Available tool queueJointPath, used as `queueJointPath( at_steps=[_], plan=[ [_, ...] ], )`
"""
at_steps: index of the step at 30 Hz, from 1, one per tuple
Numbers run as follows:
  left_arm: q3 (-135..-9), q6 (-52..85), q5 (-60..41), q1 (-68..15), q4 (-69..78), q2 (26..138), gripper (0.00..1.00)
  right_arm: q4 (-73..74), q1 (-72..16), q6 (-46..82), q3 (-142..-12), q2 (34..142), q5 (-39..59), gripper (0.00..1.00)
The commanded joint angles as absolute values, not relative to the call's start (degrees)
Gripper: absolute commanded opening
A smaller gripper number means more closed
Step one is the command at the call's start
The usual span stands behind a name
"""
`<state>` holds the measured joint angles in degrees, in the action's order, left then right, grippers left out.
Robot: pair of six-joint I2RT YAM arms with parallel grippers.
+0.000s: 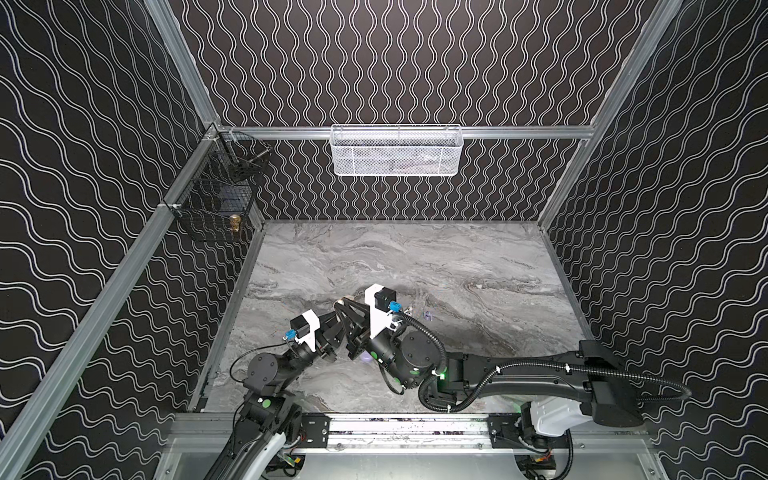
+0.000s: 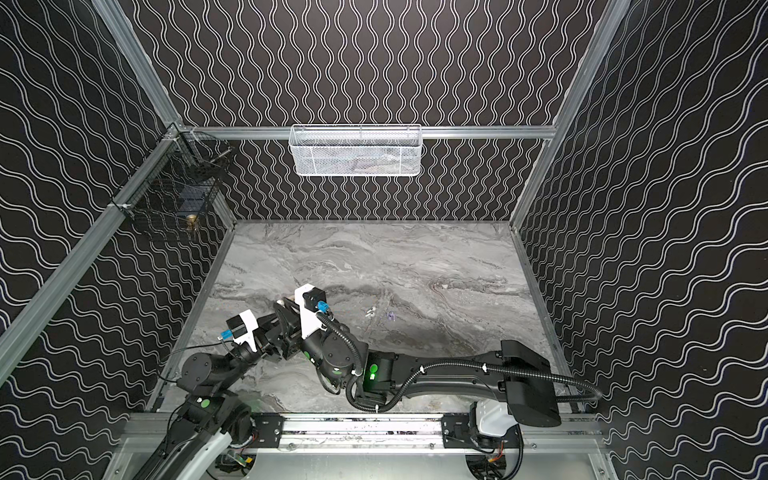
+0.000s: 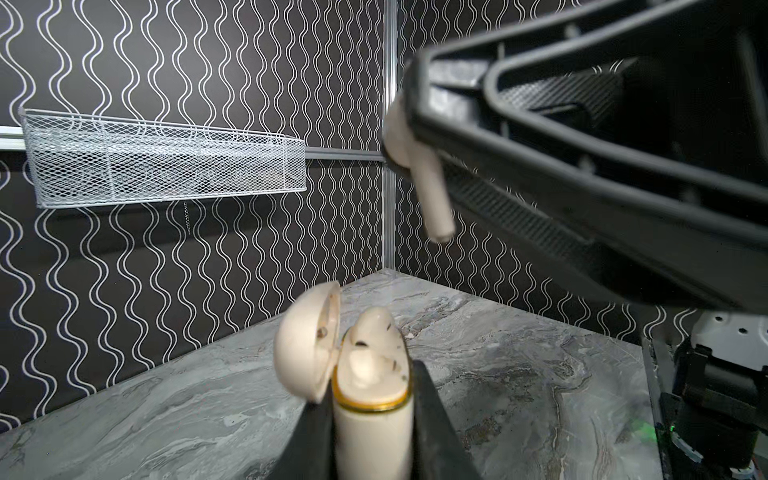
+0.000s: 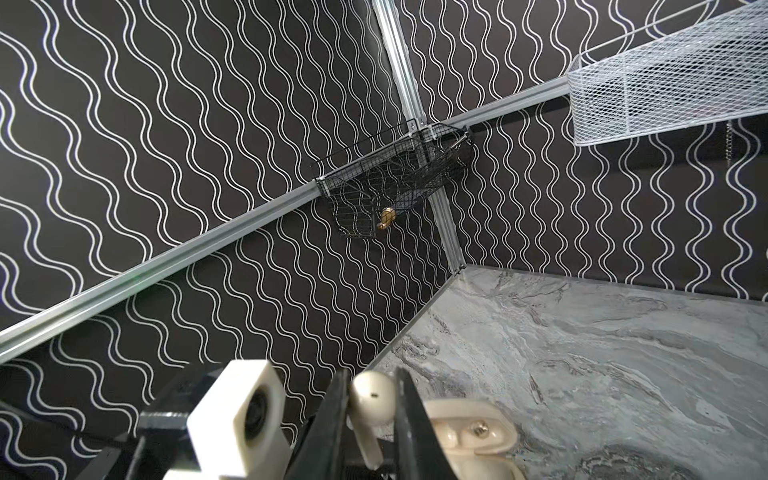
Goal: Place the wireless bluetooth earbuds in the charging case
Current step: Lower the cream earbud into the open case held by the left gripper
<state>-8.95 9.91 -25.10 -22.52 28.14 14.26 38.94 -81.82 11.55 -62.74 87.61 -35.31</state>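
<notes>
**Fig.** R gripper (image 4: 372,386) pinches one earbud (image 3: 432,195) by its rounded head, stem hanging free and tilted. L gripper (image 3: 365,386) is pressed onto the charging case (image 3: 372,440), held upright w/ lid (image 3: 303,345) hinged back. The earbud hangs above and to one side of the case mouth, not touching it, over the near-left part of the table (image 1: 457,266).

Risks, in our judgement:
- (a) The stem is not in line w/ the socket, so a straight descent may land it on the gold rim (image 3: 370,405) or on the seated bud (image 3: 374,332) that appears to fill one slot.
- (b) The smooth round head gives the jaws little purchase, so a contact force may rotate or eject the earbud.
- (c) An off-axis push may twist the case in the L grip or knock the lid shut.

We cannot make out the free socket clearly.

Appearance: off-white glossy plastic, short stem, small dark vent (image 4: 375,392) on the head; the case is approx. the same cream tone. Two more lie on the table right of the grippers, near each other: a white bud (image 2: 370,311) and a lavender bud (image 2: 390,316)
</notes>
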Motion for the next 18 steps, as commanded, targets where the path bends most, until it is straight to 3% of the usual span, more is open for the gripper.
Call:
queueJointPath(
  at_steps=[1, 18],
  plan=[
    [-9.6, 8.8, -24.0, -22.7, 27.9, 13.7, 0.0, 41.3, -81.5, 13.6, -62.1, 87.8, -34.6, 0.14],
    [-9.5, 9.0, -24.1, -22.7, 27.4, 12.1, 0.0, 43.3, -78.5, 19.9, -60.2, 90.4, -30.7, 0.11]
  ],
)
